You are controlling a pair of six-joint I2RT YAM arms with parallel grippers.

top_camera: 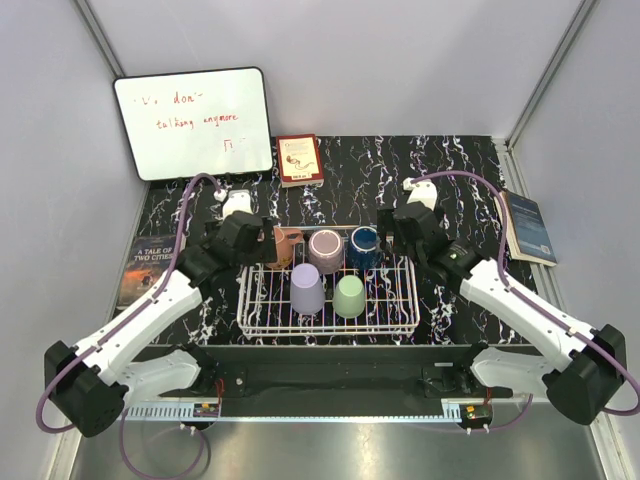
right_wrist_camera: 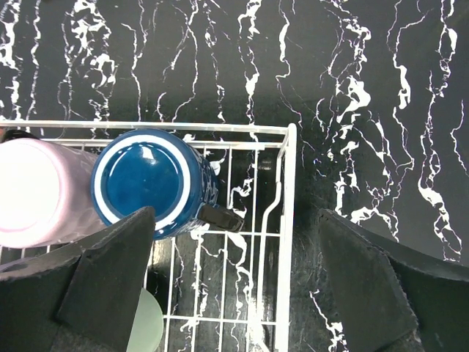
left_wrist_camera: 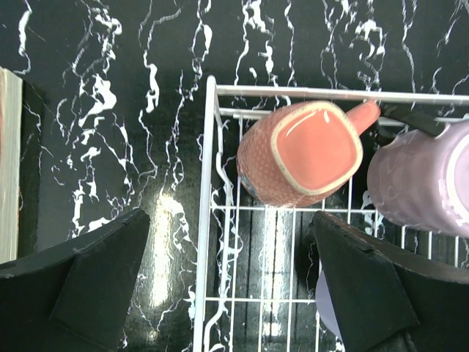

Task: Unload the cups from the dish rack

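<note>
Reading whiteboard (top_camera: pixel 193 122): "talking anymore" | book (top_camera: pixel 146 268): "A TALE OF TWO CITIES" | both claws wide, empty

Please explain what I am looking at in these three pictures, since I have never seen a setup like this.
These are two robot arms bolted at the near edge of a black marbled table. The top picture looks down from above and behind them; the other two come from cameras on each wrist. The left gripper and right gripper are both open and hold nothing. Between them sits a white wire dish rack with five upside-down cups: terracotta, mauve, dark blue, lavender and light green. A whiteboard and books lie around the rack.
</note>
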